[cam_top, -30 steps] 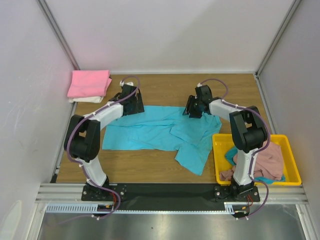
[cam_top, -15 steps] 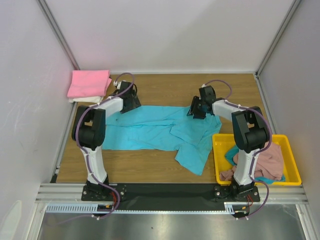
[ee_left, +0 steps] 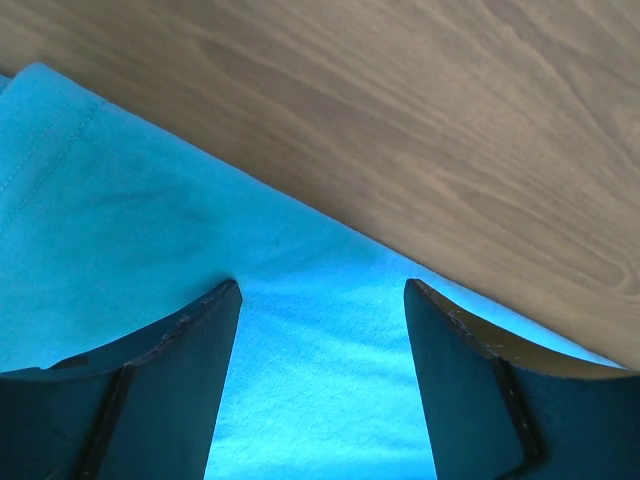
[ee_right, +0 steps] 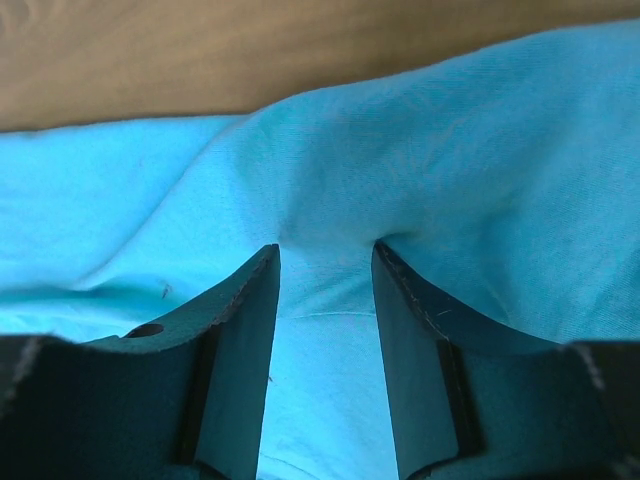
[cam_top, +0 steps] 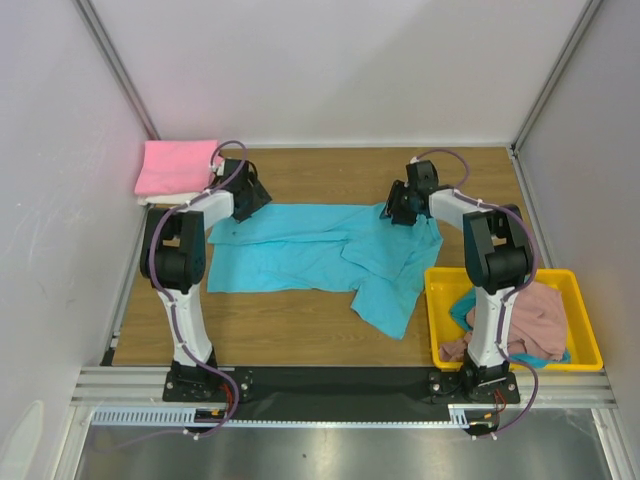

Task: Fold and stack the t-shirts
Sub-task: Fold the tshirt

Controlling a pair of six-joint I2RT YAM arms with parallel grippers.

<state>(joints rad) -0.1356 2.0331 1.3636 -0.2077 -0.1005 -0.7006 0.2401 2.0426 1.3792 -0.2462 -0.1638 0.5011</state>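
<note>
Toward the far-left corner, left jaws: open over the far hem of the shirt point(cam_top: 300, 250); cloth lies flat between them, with bare worktop point(cam_top: 330, 172) just beyond.
Right jaws: pressed onto a puckered bit of the same far edge, further toward the right edge; creases fan out around them.
Shirt: teal, spread across the middle of the worktop. Its far edge runs between the two arms. Its near-right part is crumpled and doubled over, close to the bin point(cam_top: 500, 273).
Step in hand: probably drawing the shirt flat and square, ahead of the first fold.
Doing it well: move both arms together and level, parallel to the far edge. Use just enough tension to take out wrinkles, and stay low so the cloth slides instead of bunching. The doubled flap will likely need its own smoothing.
Stack point(cam_top: 178, 165): pink on white, folded, in the far-left corner, just beside the left arm.
Bin: yellow, near-right corner, holding more garments point(cam_top: 535, 315).
</note>
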